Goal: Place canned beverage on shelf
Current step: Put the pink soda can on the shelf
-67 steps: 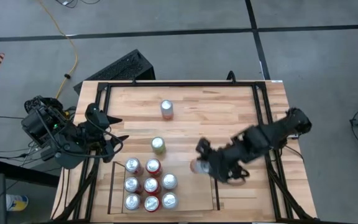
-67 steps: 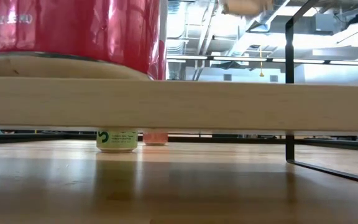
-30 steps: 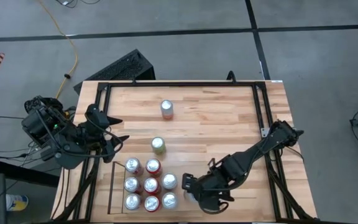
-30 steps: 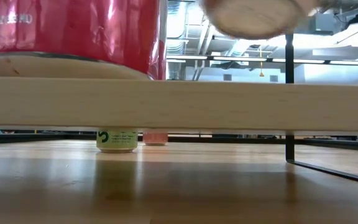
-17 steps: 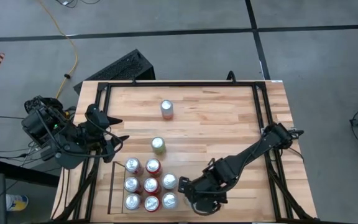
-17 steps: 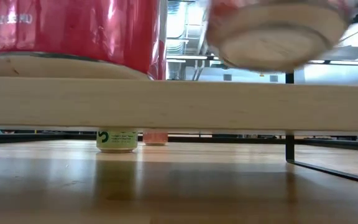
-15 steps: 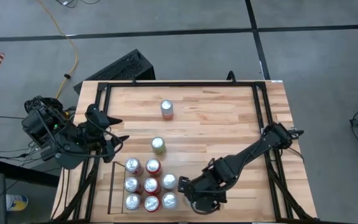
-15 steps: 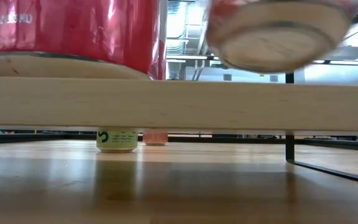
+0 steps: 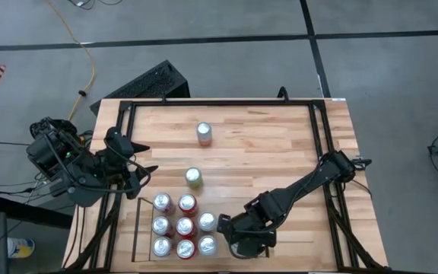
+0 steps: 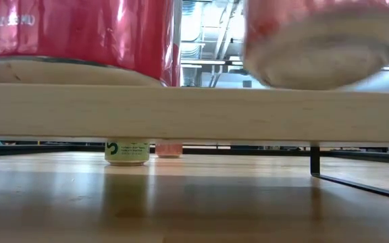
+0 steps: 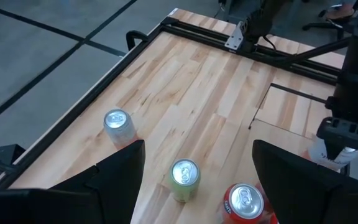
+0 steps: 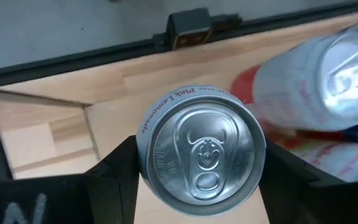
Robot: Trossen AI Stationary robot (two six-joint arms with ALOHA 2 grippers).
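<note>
R tool [image 12: 197,186] is gripping a silver-top can [image 12: 201,151] upright, fingers on both sides; it's hanging just above the shelf [image 9: 137,228] floor at its R side, next to the cans already there; low view is showing the can's base [image 10: 326,57] blurred & not clearly seated on the plank. 8 cans [image 9: 185,227] are sitting in the shelf. L tool [image 9: 139,171] is waiting at the surface's [image 9: 265,144] L edge, fingers spread wide, holding nothing. Green can [image 9: 194,178] & 1 pink can [image 9: 204,134] are standing loose on the surface.
</note>
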